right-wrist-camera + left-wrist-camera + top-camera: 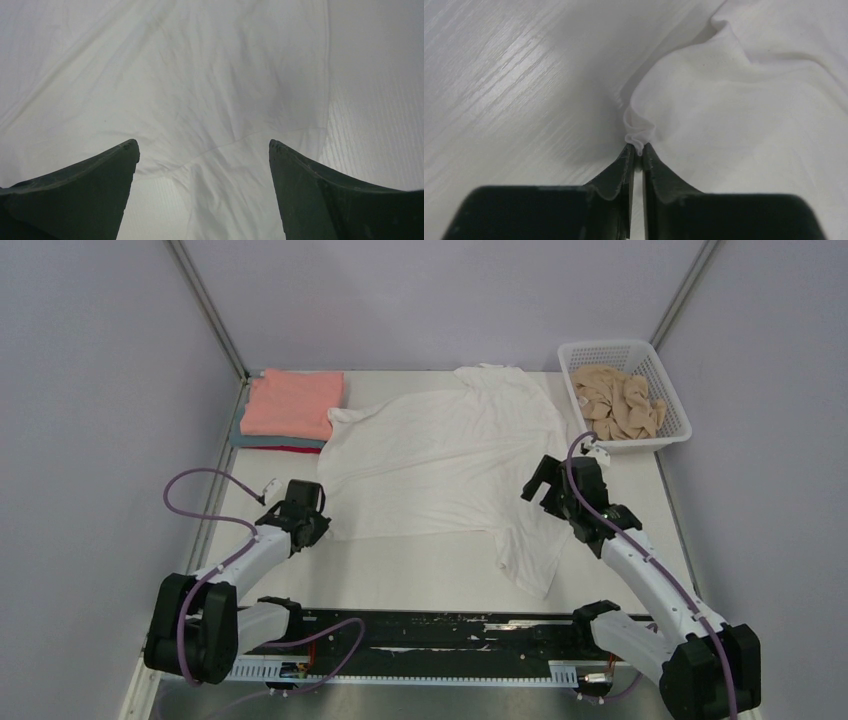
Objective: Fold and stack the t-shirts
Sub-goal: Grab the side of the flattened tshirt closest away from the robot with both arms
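A large white t-shirt (440,460) lies spread on the table, one part trailing toward the near edge at the right. My left gripper (312,530) is at its near left corner, shut on a bunched fold of the white t-shirt (684,110); the cloth is pinched at my left gripper's (637,148) tips. My right gripper (541,482) hovers open over the shirt's right side, and the white t-shirt (200,85) fills its wrist view between the wide fingers of my right gripper (204,145). A tan t-shirt (620,402) lies crumpled in the basket. Salmon-pink t-shirt (292,402) tops a folded stack.
The white mesh basket (672,433) stands at the back right corner. The folded stack sits at the back left, with teal and red edges (275,445) under the pink one. Grey walls close in the table on three sides.
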`<act>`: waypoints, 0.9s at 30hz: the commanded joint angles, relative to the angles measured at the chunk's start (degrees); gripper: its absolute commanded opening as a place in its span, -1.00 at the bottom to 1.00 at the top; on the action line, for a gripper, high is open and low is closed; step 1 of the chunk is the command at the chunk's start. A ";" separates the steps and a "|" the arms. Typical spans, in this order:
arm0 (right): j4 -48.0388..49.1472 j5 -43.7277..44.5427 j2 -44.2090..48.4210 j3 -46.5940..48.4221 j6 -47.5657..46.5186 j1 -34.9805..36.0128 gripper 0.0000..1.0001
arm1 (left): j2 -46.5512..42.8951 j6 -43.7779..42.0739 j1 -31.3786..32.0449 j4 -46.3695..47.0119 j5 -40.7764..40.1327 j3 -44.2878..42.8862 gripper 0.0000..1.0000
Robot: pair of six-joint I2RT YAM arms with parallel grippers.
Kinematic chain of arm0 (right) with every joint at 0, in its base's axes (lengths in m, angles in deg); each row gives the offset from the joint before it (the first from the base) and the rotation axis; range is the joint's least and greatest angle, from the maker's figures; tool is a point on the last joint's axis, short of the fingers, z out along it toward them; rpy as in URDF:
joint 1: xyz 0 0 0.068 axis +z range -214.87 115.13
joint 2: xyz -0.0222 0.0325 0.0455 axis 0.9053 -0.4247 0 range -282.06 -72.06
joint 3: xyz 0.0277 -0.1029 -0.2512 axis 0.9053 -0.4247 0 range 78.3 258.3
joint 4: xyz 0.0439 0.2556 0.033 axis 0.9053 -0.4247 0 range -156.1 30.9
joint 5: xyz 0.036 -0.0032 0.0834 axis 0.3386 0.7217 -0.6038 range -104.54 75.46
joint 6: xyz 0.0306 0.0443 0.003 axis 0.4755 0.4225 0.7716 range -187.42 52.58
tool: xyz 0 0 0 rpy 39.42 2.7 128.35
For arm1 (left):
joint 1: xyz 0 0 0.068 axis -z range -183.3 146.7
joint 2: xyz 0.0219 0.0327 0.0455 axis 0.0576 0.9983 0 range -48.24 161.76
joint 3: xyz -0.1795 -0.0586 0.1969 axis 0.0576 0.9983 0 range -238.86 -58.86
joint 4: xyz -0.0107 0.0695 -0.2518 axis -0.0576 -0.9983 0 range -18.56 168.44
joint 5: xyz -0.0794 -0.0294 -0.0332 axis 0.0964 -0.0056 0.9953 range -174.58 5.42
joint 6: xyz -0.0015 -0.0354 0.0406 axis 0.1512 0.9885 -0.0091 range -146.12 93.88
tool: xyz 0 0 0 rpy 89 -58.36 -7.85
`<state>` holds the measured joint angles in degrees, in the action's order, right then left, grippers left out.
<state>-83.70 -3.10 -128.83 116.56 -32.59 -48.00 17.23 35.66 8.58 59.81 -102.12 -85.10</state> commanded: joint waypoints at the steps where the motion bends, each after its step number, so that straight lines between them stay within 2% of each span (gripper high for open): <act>1: -5.61 -0.24 1.22 0.71 -0.82 0.25 0.99 | 2.36 1.24 -0.35 -0.51 0.49 0.99 -0.97; 4: -11.24 -1.52 -0.26 2.04 -1.18 2.26 0.93 | 1.96 0.87 -0.36 -0.65 0.29 0.74 -1.00; 6: -15.24 -0.77 -1.87 2.40 -0.93 6.13 0.87 | 0.81 1.06 -0.37 -1.51 -0.96 0.90 -1.00; 10: -23.99 1.08 -4.96 1.95 6.10 15.86 0.79 | -3.06 1.08 -0.38 -2.94 -3.16 1.75 -1.00; 13: -26.47 0.64 -4.98 -0.21 10.35 19.72 0.66 | -5.54 0.27 -0.44 -2.70 -3.05 2.27 -1.00; 19: -24.59 -1.35 -5.10 -4.43 12.89 21.02 0.37 | -5.62 0.41 -0.37 -4.22 -3.84 1.09 -1.00; 27: -16.98 -6.77 -12.38 -7.23 11.71 21.02 0.21 | -4.45 0.15 -0.37 -3.12 -2.28 1.06 -1.00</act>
<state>-105.93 -6.03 -138.66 110.57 -22.10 -27.37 12.69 35.97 8.45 56.44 -103.32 -83.15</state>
